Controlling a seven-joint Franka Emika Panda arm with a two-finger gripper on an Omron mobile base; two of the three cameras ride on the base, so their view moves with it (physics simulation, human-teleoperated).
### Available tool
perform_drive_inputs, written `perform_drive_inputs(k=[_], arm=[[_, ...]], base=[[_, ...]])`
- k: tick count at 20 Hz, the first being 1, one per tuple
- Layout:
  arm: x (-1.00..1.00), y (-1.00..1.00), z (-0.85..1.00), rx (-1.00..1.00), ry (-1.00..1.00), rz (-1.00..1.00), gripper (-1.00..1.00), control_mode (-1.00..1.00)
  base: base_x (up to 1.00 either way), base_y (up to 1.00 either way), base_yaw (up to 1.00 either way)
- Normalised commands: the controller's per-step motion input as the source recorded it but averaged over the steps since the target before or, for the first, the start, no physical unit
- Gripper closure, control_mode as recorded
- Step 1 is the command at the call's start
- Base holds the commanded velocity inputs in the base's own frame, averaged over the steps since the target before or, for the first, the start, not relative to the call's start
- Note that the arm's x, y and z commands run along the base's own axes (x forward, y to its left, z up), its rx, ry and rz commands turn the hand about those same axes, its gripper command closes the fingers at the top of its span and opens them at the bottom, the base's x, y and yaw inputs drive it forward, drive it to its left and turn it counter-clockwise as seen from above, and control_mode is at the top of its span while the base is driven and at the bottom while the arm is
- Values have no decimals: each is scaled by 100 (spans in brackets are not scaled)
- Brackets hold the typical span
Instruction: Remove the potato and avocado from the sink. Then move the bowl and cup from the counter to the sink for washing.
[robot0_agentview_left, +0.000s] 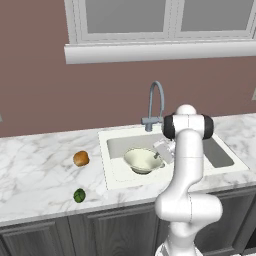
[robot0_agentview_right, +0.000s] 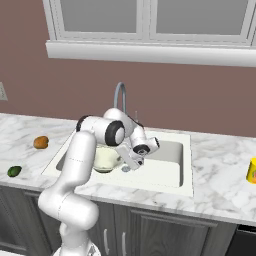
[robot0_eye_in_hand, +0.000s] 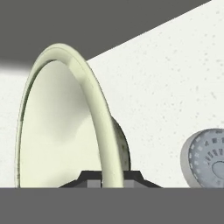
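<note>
My gripper (robot0_eye_in_hand: 112, 183): nearly shut, fingers pinched on the rim of the bowl (robot0_eye_in_hand: 65, 127), one tip inside the wall and one outside.

Bowl: pale cream-green, dark underside; held inside the sink (robot0_agentview_left: 116, 175), toward its left part, tilted in the left base view. The grey drain (robot0_eye_in_hand: 205, 157) lies just beside it on the white basin floor.

My arm: rises from in front of the cabinets, elbow high over the sink's front edge, forearm bent down and leftward into the basin, wrist low at the bowl.

Faucet (robot0_agentview_left: 156, 102): grey gooseneck, behind the basin.

Potato (robot0_agentview_left: 81, 158): orange-brown, on the counter (robot0_agentview_left: 35, 165) left of the sink.

Avocado (robot0_agentview_left: 79, 195): dark green, on the counter nearer the front edge, below the potato.

Cup (robot0_agentview_right: 251, 170): yellow-orange, on the counter well right of the sink, at the right base view's edge.

Writing, brands, labels: none that I can read on any item.
</note>
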Motion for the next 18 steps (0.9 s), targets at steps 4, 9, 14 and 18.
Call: perform_drive_inputs(k=[4,9,14,18], arm=[[-3,0,0,0,0,0,-100,-100],[-5,0,6,0,0,0,-100,-100],[-4,-7,19,0,0,0,-100,-100],[-7,-18,25,0,0,0,-100,-100]], base=[[0,0,0],[0,0,0],[0,0,0],[0,0,0]])
